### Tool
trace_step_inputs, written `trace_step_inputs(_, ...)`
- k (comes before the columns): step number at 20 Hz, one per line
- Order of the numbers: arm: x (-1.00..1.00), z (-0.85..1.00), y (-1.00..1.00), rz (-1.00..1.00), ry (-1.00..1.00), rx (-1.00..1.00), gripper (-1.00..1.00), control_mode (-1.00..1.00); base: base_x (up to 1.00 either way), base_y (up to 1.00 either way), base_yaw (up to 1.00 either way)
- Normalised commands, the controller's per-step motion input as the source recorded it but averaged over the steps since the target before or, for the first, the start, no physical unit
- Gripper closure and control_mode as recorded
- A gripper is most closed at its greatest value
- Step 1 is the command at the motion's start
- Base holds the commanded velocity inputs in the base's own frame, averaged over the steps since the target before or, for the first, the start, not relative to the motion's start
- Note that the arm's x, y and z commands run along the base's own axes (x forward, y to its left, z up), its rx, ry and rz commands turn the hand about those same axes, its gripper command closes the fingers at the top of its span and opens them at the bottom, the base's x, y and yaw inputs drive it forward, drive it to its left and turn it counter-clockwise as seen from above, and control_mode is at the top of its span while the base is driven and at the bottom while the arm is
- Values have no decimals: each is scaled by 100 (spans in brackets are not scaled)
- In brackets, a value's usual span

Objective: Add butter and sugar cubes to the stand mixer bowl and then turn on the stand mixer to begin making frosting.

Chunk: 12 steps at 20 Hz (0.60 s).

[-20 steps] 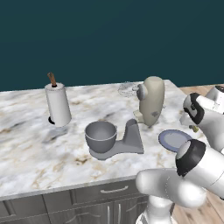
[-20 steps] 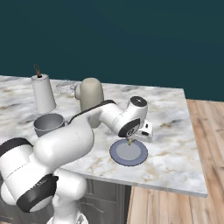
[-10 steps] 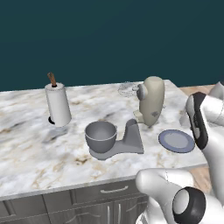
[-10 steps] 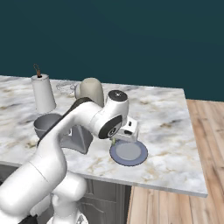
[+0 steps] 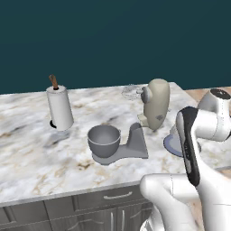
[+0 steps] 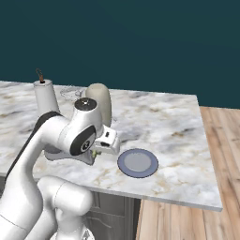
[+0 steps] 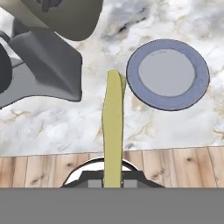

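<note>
We hold the thin pale yellow-green butter stick [image 7: 113, 131] pinched in the gripper [image 6: 98, 151], lifted near the blue-grey plate [image 6: 137, 162]; we should carry it left, level, over the grey metal mixer bowl [image 5: 104, 140] before letting go.

A glossy white arm [image 6: 51, 140] of rounded, tubular segments is seen, with dark grey joint caps and black bands. A boxy white tool [image 6: 101, 149] is mounted at its end.

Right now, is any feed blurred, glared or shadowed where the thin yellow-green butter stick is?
Hand view: sharp, no glare, thin yellow-green butter stick evenly lit above marble. Right base view: crisp, stick mostly hidden under the gripper. Left base view: soft shadow under the grey metal bowl.
</note>
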Motion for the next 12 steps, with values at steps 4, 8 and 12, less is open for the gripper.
trace_step_inputs(4, 0, 12, 84, 0, 0, -6, 100, -100, 0, 0, 0)
trace_step_inputs(8, 0, 8, 78, 0, 2, -6, 100, -100, 0, 0, 0)
trace_step_inputs(12, 9, 5, 72, 0, 4, -6, 100, -100, 0, 0, 0)
